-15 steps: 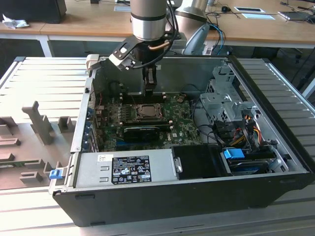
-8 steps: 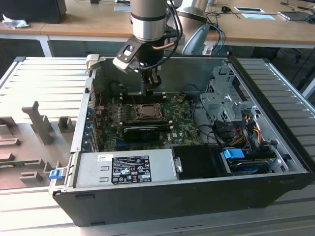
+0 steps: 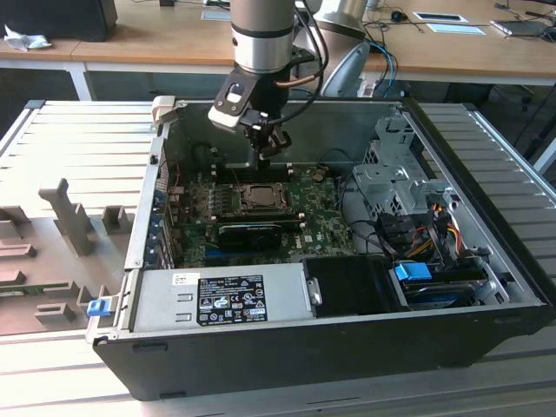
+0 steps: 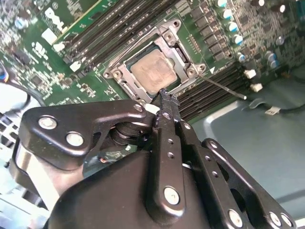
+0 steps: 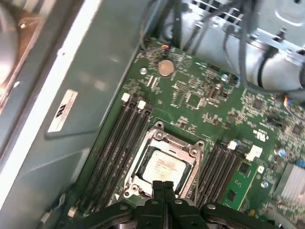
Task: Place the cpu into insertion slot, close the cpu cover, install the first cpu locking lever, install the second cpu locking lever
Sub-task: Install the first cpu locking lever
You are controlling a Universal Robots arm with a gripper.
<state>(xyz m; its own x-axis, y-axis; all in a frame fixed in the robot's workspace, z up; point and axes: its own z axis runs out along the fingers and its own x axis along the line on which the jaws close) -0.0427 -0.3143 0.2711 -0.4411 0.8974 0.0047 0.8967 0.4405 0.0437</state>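
The cpu (image 4: pixel 153 71) lies flat in the insertion slot (image 3: pixel 240 201) on the green board, its pale metal face up. The silvery cpu cover (image 4: pixel 183 59) is down over it and frames the chip through its window. A thin locking lever (image 4: pixel 224 88) sticks out sideways from one socket corner, away from the frame. My gripper (image 4: pixel 164 94) is shut with nothing between its fingers. Its tips hover just off the socket's edge in both wrist views, with the cpu (image 5: pixel 164 167) just beyond them. In the exterior view the gripper (image 3: pixel 268 155) hangs above the socket's far side.
Black memory slots (image 5: pixel 121 143) flank the socket on both sides. A long black card (image 3: pixel 250 231) sits just in front of it. The drive cage (image 3: pixel 391 178) and cable bundles fill the exterior view's right. The power supply (image 3: pixel 221 300) lines the case front. Case walls (image 5: pixel 62 119) stand close.
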